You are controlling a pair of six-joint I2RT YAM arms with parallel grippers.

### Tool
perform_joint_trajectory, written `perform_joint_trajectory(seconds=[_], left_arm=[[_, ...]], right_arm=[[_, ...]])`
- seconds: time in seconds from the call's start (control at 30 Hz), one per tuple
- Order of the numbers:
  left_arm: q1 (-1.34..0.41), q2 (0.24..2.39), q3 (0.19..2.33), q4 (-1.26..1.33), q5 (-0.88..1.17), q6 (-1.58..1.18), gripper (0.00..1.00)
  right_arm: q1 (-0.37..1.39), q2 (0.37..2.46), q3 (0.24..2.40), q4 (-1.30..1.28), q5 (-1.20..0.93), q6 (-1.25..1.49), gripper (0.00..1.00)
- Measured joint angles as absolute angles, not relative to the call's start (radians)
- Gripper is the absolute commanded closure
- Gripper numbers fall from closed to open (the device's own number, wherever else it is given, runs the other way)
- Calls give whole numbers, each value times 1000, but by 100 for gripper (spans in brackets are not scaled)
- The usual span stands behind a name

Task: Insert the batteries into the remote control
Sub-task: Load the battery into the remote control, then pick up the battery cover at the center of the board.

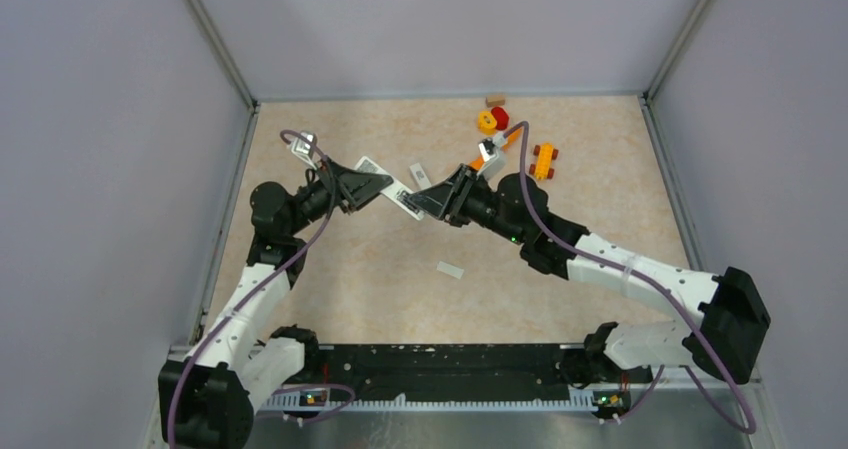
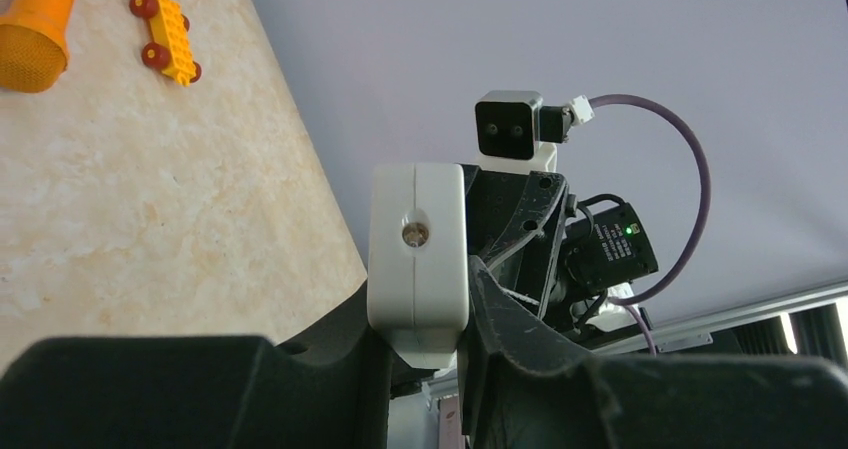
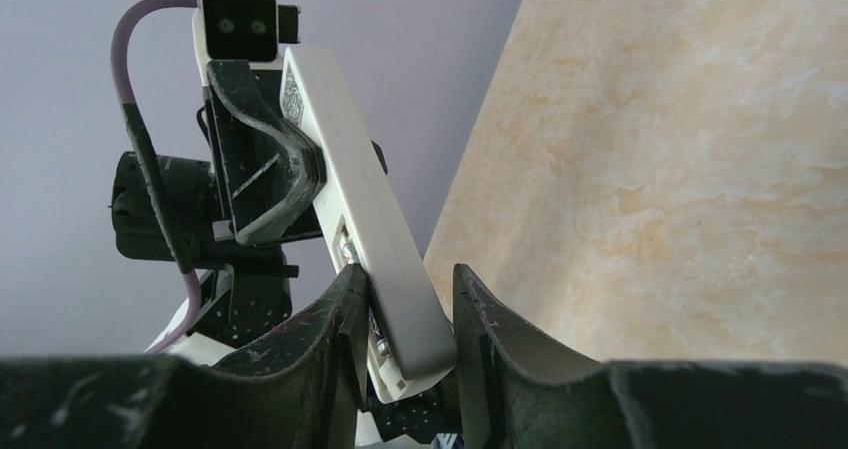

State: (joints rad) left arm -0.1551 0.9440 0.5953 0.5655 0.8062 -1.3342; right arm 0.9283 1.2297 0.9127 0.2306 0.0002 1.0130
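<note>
The white remote control [image 1: 393, 191] is held above the table between both grippers. My left gripper [image 1: 372, 182] is shut on its far-left part. My right gripper [image 1: 428, 201] is opening at its near-right end. In the left wrist view the remote's end face [image 2: 417, 259] sits clamped between my fingers [image 2: 505, 319]. In the right wrist view the remote [image 3: 365, 209] runs up from my right gripper [image 3: 405, 319] to the left gripper. Small silver metal [image 3: 382, 345] shows in a slit along the remote's side; I cannot tell if it is a battery. No loose batteries show.
A small white flat piece [image 1: 450, 269] lies on the table in front of the grippers, another [image 1: 420, 174] just behind them. At the back right are an orange toy microphone [image 1: 490, 154], a yellow brick car [image 1: 543, 159], yellow-red toys [image 1: 492, 120] and a brown block [image 1: 494, 99].
</note>
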Motion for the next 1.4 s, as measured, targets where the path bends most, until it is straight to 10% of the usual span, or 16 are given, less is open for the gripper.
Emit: perform_joint_trajectory(seconds=[0.17,0.63,0.93,1.4], left_arm=[[-160,927,607,472,794,-1227,100],[-143,938,588,303,718,-1039,100],[-107,925,585,5,461,-931,100],[-59,899,571,-90,392,-899,100]], right_arm=[[900,1239,910,208,-31,976,32],[861,1039,893,133,-164,564,9],[861,1171,887,-140,-157,272,28],[877,1612,926,-461,-136,8,26]])
